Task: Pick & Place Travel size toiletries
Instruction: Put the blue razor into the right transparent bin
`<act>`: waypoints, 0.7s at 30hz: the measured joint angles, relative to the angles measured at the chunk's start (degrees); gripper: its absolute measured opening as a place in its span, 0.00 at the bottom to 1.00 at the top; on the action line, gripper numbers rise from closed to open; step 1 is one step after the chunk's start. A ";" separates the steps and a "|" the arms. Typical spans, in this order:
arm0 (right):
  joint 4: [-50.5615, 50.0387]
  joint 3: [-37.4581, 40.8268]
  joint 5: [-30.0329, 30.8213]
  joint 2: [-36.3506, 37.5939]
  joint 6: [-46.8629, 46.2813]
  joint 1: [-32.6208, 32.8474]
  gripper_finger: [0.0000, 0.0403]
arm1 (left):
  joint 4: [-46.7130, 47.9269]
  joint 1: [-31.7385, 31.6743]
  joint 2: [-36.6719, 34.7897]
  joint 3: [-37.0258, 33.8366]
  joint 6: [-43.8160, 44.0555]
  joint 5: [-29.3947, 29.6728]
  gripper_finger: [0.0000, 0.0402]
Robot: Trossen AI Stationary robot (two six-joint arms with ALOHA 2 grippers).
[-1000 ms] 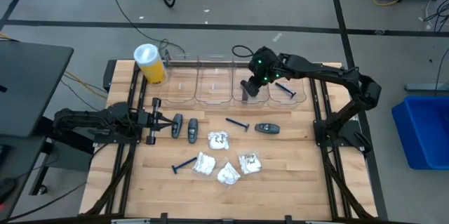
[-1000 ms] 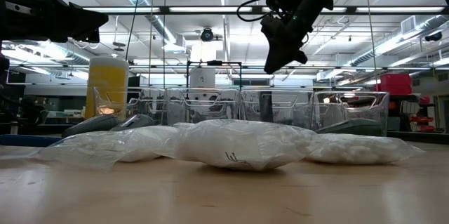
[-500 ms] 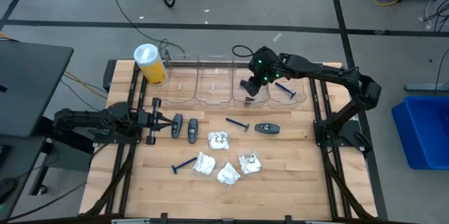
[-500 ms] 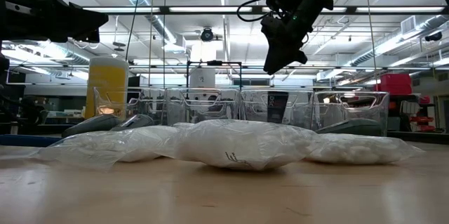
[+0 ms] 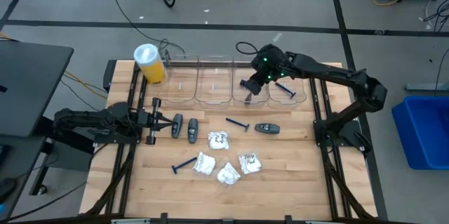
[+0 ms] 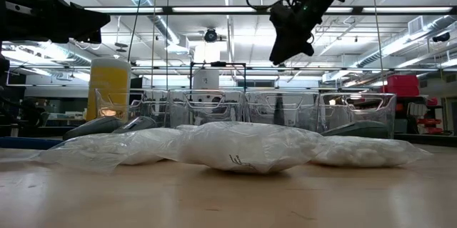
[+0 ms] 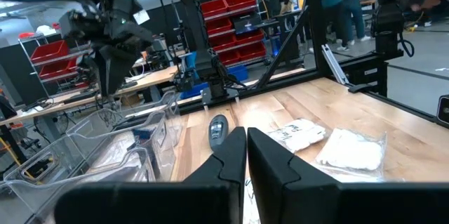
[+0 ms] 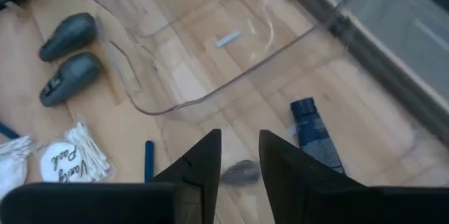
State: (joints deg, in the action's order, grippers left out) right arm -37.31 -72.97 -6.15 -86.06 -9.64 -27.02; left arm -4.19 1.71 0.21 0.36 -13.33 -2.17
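Observation:
My right gripper (image 5: 251, 92) (image 8: 240, 147) hangs open above the third clear bin (image 5: 251, 76) of the row at the table's far side, touching nothing. Below its fingers a dark grey piece (image 8: 240, 173) and a dark blue tube (image 8: 312, 133) lie on the bin's floor. On the table lie a blue razor (image 5: 237, 123), a dark grey oval (image 5: 266, 128), two dark pieces (image 5: 185, 127), several white packets (image 5: 224, 159) and a second razor (image 5: 184, 164). My left gripper (image 5: 156, 120) (image 7: 246, 140) waits shut at the table's left.
A tall yellow cylinder with a white lid (image 5: 150, 64) stands at the far left, beside the row of clear bins (image 5: 203, 82). The rightmost bin holds a blue razor (image 5: 284, 89). Bare wood lies along the near edge (image 5: 224, 203).
My right gripper has let go of a dark piece, which has dropped into the clear bin below it. The gripper has then risen a little above the bin.

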 joint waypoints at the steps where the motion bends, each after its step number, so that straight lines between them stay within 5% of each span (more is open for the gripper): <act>1: -0.12 0.00 -0.03 0.66 0.58 0.11 0.26 | 0.00 -0.01 0.00 0.00 0.00 0.00 0.06; 21: -5.31 0.24 0.04 7.09 4.61 8.60 0.25 | 0.00 0.00 0.02 0.00 -0.01 0.02 0.06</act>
State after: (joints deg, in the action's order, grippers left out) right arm -42.62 -72.73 -6.11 -78.96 -5.03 -18.42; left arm -4.19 1.71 0.23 0.36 -13.34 -2.15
